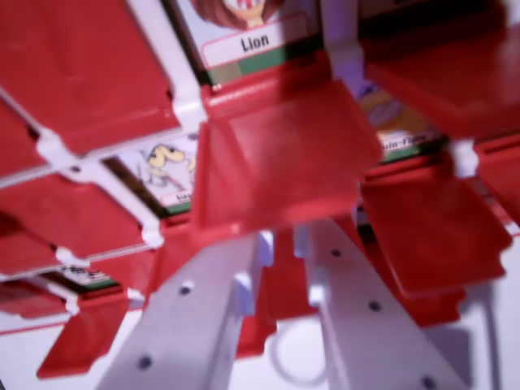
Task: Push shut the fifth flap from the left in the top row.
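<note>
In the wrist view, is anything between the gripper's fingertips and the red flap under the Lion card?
Nothing separate shows. In the wrist view, the white gripper has its tips right at the lower edge of the red flap below the Lion card; actual contact is too blurred to tell.

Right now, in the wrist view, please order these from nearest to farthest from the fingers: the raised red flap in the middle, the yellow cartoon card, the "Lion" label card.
1. Raised red plastic flap, directly above the white fingers.
2. Yellow cartoon picture card, toward the wrist view's left.
3. "Lion" label card, at the top edge, beyond the flap.
</note>
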Action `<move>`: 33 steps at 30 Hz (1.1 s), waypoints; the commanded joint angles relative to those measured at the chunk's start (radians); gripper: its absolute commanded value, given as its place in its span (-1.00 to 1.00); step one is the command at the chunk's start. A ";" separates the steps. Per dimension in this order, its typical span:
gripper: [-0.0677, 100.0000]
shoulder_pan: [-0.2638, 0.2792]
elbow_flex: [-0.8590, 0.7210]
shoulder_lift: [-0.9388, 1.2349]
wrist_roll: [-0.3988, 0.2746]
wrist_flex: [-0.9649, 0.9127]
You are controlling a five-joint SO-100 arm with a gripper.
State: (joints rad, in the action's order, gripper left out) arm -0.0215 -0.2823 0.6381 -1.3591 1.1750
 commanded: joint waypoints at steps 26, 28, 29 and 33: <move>-0.95 0.012 0.153 0.005 0.020 -0.265; -0.95 0.012 0.155 0.002 0.017 -0.282; -0.95 0.012 0.155 0.002 0.015 -0.290; -0.95 0.012 0.155 -0.002 0.012 -0.298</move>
State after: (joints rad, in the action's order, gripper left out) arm -0.0215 -0.2393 0.5890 -1.3468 0.9143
